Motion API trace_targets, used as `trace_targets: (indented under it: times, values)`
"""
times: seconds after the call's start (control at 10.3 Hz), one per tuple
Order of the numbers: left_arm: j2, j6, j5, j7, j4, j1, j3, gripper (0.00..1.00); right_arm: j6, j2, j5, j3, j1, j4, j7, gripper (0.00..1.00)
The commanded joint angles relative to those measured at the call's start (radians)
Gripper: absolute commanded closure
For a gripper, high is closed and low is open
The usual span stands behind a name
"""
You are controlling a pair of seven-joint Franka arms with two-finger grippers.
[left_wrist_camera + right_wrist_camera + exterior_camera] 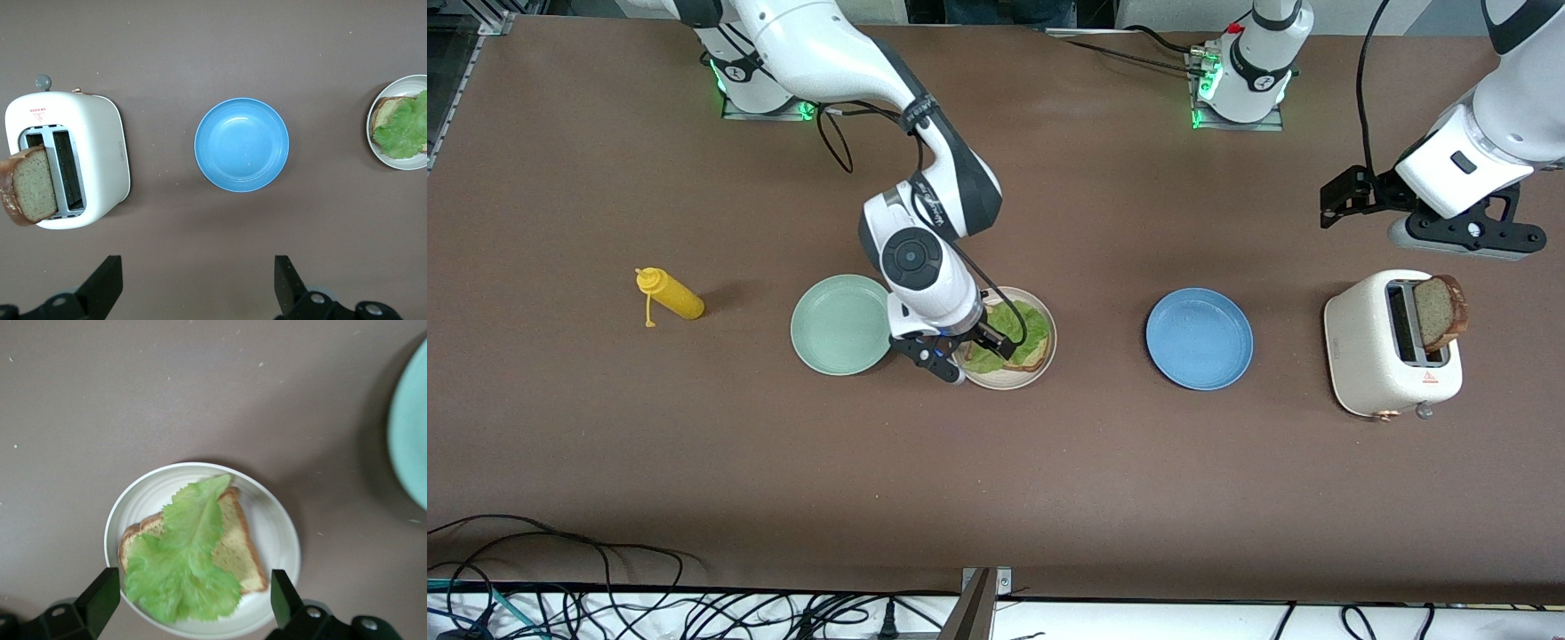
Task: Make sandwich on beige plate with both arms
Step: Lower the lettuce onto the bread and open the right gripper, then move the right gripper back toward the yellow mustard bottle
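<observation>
Beige plate point(1009, 378) sits between mint-green plate point(840, 324) and blue plate point(1199, 338), bearing bread slice point(237, 547) topped with lettuce point(183, 567). Right gripper point(960, 351) hovers above it, jaws wide, empty. Left gripper point(197, 290) hangs open, empty, over bare table near toaster point(1369, 356).

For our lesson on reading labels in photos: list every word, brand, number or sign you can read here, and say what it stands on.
Toaster: a red triangle sign with a line of red print under it, too small to read.
Right arm's wrist: a line of white lettering, too blurred to read.
Beige plate, blue plate, mint-green plate, yellow bottle: no text.
</observation>
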Motion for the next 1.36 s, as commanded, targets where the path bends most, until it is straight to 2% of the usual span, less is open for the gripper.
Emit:
trace_targets:
  times: [0.0, 0.29, 0.49, 0.78, 0.97, 1.27]
  values:
    - [0.010, -0.019, 0.006, 0.003, 0.024, 0.001, -0.003, 0.00, -0.169, -0.073, -0.021, 0.014, -0.066, 0.021, -0.140, 0.00]
    - [0.010, -0.019, 0.006, 0.003, 0.024, 0.000, -0.003, 0.00, -0.467, -0.159, -0.033, -0.144, -0.075, 0.020, -0.535, 0.00]
    - [0.010, -0.019, 0.006, 0.003, 0.024, 0.000, -0.003, 0.00, -0.620, -0.202, -0.033, -0.291, -0.075, -0.006, -0.816, 0.00]
    - [0.010, -0.019, 0.006, 0.003, 0.024, 0.000, -0.003, 0.00, -0.642, -0.294, -0.049, -0.475, -0.074, -0.173, -1.195, 0.00]
    - [0.010, -0.019, 0.006, 0.003, 0.024, 0.000, -0.003, 0.00, -0.628, -0.294, -0.056, -0.599, -0.074, -0.256, -1.465, 0.00]
    - [0.010, -0.019, 0.006, 0.003, 0.024, 0.001, -0.003, 0.00, -0.527, -0.295, -0.043, -0.709, -0.075, -0.389, -1.821, 0.00]
